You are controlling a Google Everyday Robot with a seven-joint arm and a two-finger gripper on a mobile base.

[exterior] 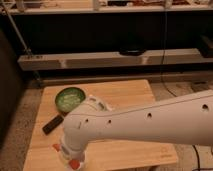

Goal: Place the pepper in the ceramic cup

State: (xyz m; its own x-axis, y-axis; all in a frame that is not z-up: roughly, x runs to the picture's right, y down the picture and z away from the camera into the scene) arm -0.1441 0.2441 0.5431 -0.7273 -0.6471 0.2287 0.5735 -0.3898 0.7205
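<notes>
My white arm reaches across the wooden table from the right. Its gripper hangs well above the table's front left corner. Small orange-red patches show at the gripper's lower end and at its left side; they are the gripper's own fingertips, but I cannot tell whether the pepper is held. The white ceramic cup is hidden behind the gripper and wrist.
A round green bowl stands at the table's back left. A black oblong object lies in front of it. A pale white item lies right of the bowl, partly covered by the arm. Dark shelving runs behind the table.
</notes>
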